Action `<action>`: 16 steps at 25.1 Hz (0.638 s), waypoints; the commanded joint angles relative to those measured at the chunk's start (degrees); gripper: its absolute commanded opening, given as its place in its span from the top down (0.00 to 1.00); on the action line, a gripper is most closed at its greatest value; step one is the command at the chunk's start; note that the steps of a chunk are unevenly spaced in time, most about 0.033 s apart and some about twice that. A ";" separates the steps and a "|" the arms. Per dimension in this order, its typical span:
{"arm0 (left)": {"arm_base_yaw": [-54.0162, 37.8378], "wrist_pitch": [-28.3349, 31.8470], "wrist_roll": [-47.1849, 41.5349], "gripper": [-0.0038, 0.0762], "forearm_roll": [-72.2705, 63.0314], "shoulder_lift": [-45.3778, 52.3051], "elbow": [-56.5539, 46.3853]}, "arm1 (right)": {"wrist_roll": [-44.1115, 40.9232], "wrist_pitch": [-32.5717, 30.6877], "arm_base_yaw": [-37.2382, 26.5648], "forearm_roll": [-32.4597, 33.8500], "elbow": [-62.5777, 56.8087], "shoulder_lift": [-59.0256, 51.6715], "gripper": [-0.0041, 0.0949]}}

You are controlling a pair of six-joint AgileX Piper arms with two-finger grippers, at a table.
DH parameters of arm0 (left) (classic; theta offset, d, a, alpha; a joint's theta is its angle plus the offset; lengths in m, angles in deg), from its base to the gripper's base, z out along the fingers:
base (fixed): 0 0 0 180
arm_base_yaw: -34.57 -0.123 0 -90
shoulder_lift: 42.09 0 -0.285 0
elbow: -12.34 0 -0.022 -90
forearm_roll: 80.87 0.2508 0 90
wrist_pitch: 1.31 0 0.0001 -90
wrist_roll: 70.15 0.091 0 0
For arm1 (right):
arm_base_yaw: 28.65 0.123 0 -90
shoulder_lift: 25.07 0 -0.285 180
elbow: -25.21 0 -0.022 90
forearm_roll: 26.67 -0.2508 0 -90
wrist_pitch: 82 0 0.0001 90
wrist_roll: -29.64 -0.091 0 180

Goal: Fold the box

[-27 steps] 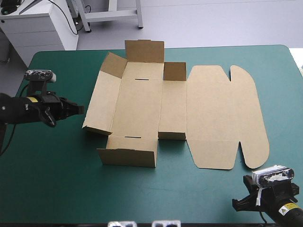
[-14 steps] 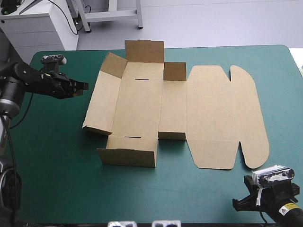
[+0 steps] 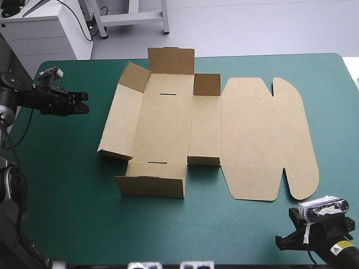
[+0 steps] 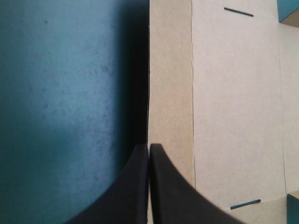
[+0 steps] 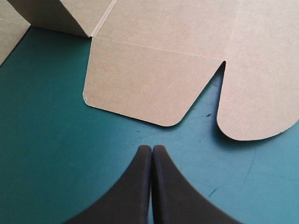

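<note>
Left gripper (image 3: 83, 103) clenched to 1 point, holding nothing, at the upper left of the high frame, over bare teal-green cover (image 3: 67, 213), left of the box (image 3: 207, 134) and apart from it. Left wrist view: the top edge of the box's raised left wall (image 4: 170, 84) runs straight ahead of the tips, cover on one side, box floor with 2 dark slots (image 4: 238, 11) on the other. Right gripper (image 3: 283, 242) also clenched and empty, lower right corner of the high frame. Right wrist view: 2 rounded lid flaps (image 5: 140, 88) lie just ahead of the tips, not touching. Box sits mid-table, centre of the high frame, partly set up: left wall, near wall and far flap raised, 2 short flaps standing at the floor's right side, lid (image 3: 252, 134) flat on the cover toward the right of the frame.
</note>
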 commanded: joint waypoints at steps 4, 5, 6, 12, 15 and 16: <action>0.03 -7.24 0.31 0.92 -5.57 -1.65 1.99 | 0.34 3.29 0.02 -0.99 1.27 0.55 0.98; 0.03 -7.35 0.31 0.90 -5.25 -2.19 1.99 | 0.34 3.29 0.02 -0.99 1.27 0.55 0.98; 0.03 -7.35 0.31 0.88 -4.89 -2.69 1.99 | 0.34 3.29 0.02 -0.99 1.27 0.55 0.98; 0.03 -7.35 0.31 0.54 -5.01 -3.32 1.99 | 0.10 3.29 0.02 -0.99 1.27 0.55 0.98; 0.13 -7.35 0.07 0.33 -5.01 -3.32 1.02 | 0.10 3.29 0.02 -0.99 1.27 0.55 0.98; 0.13 -7.35 -0.22 0.32 -5.10 -3.32 -0.40 | 0.10 3.29 0.02 -0.99 1.27 0.55 0.98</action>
